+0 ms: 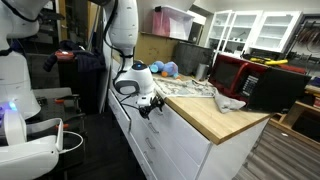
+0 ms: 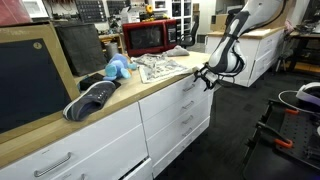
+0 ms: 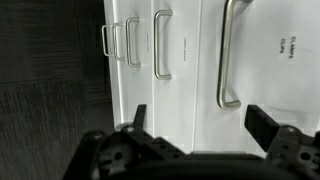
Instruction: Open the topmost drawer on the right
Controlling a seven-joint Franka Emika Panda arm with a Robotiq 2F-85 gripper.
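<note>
The topmost drawer (image 3: 262, 70) is shut, its white front flush with the cabinet. Its steel bar handle (image 3: 230, 55) is the nearest handle in the wrist view. My gripper (image 3: 200, 118) is open and empty, with its two black fingers spread just in front of this drawer's front, short of the handle. In both exterior views the gripper (image 1: 150, 104) (image 2: 206, 77) hovers at the cabinet's top edge under the wooden counter, next to the topmost drawer (image 2: 187, 90). The lower drawers' handles (image 3: 162, 45) line up beyond it.
On the wooden counter (image 1: 215, 118) are a red microwave (image 1: 245, 75) (image 2: 150, 37), newspapers (image 1: 185, 88), a grey cloth (image 1: 228, 101), a blue plush toy (image 2: 118, 68) and a dark shoe (image 2: 92, 98). A white machine (image 1: 20, 110) stands across the dark aisle.
</note>
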